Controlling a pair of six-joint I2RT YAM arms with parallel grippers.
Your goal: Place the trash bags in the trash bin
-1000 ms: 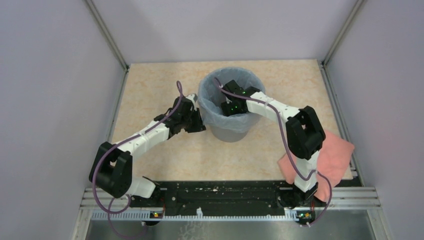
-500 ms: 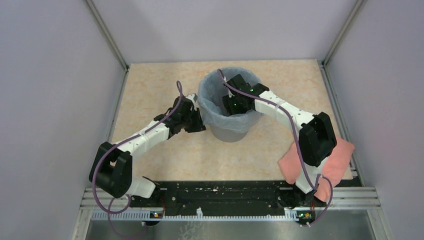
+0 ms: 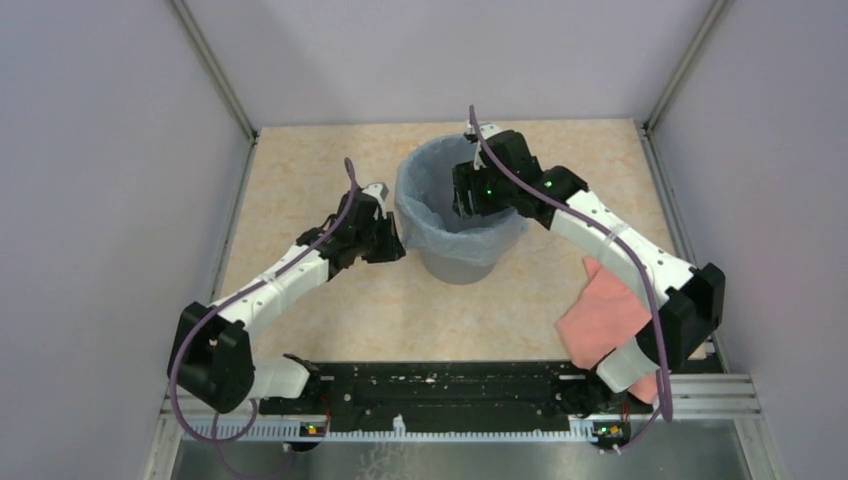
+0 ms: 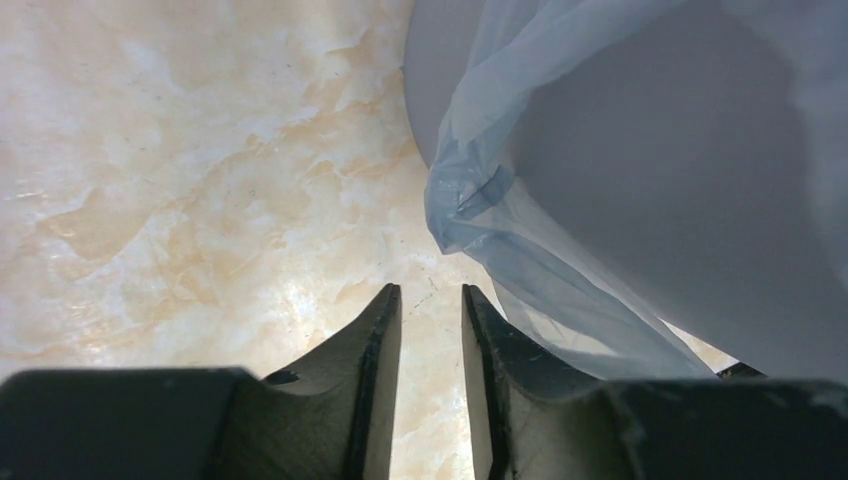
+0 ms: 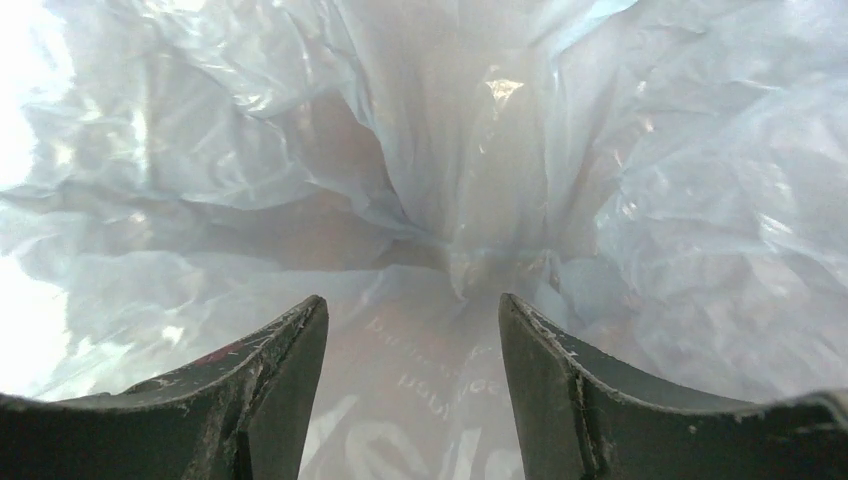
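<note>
Pale blue trash bag [image 3: 441, 226] is sitting inside the trash bin [image 3: 462, 264], its crinkled film lining the walls and folding out over the rim, with a loose flap hanging down the outer wall on the left side. The grey bin is standing upright near the middle of the marbled table [image 3: 300, 170]. The right gripper [image 3: 466, 204] is hanging over the bin's mouth on the far right side, pointing down into it; in the right wrist view its fingers [image 5: 270, 390] are standing wide apart with nothing clamped between them, and rumpled bag film is filling the whole view below. The left gripper [image 3: 393, 246] is reaching toward the bin's left wall from outside, close to the hanging flap. In the left wrist view its fingers [image 4: 375, 360] are showing only a narrow gap, with bare table visible through it and no film pinched, while the flap is lying just beyond the right fingertip. A salmon-pink cloth [image 3: 610, 315] is lying on the table's right side, partly under the right arm.
</note>
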